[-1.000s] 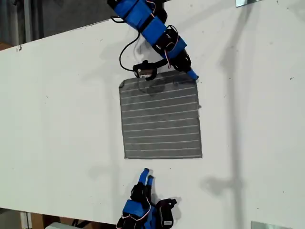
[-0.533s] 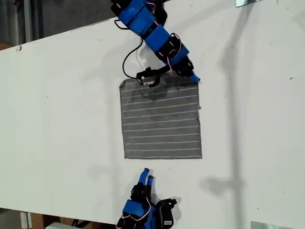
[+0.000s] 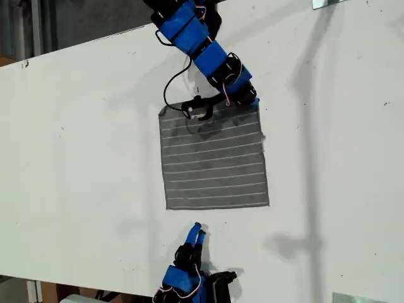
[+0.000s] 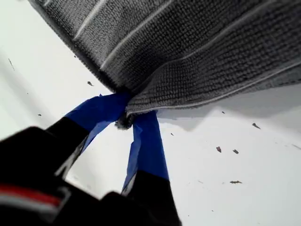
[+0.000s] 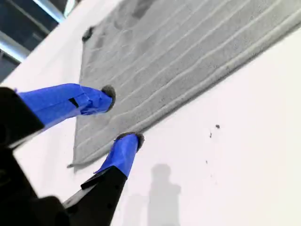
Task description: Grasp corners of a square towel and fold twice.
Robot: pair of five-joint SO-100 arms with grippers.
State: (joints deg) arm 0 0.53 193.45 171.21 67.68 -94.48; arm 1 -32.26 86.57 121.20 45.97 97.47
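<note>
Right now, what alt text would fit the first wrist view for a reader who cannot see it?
My first gripper, its blue jaws shut on a corner of the grey striped towel, holds that corner above the white table. The towel's shadow falls beneath the raised edge.

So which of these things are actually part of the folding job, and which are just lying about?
Part of the job:
- towel
- its corner, pinched in my first gripper
- my second gripper, open near the towel's edge

Just there:
- table
- black cable on the first arm
- specks of debris on the table
</note>
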